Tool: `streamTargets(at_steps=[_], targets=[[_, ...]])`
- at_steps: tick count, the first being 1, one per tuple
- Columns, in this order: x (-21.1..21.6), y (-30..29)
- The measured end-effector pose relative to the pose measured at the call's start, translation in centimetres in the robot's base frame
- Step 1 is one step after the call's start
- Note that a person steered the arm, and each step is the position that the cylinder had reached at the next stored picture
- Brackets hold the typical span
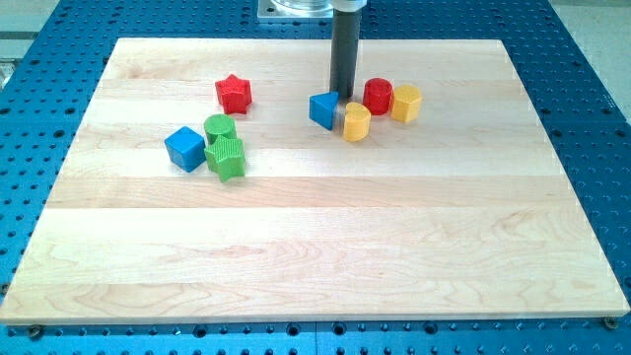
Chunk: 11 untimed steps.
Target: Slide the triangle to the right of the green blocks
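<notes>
The blue triangle (322, 109) lies on the wooden board (315, 247) right of centre near the view's top. My tip (343, 98) stands just behind and to the right of it, touching or nearly touching its upper right edge. Two green blocks sit to the left: a green cylinder (220, 127) and a ridged green block (227, 158) just below it. The triangle is about a hundred pixels to the right of them.
A blue cube (184, 148) touches the green blocks on their left. A red star (234, 94) lies above them. A yellow block (356, 122), a red cylinder (378, 96) and another yellow block (405, 103) cluster right of the triangle.
</notes>
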State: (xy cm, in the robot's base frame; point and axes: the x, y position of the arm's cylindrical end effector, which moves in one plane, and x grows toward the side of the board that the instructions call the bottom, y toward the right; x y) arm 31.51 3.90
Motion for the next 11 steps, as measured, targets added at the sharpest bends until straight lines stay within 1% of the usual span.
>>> streamTargets(at_steps=[2,3,4,5,6,7,8,10,11], targets=[[8.2,-2.9],[10.5,-3.5],[11.0,-0.9],[11.5,-0.9],[13.4,-2.4],[15.4,-2.4],[15.5,-5.3],[11.9,-8.8],[11.6,-6.9]])
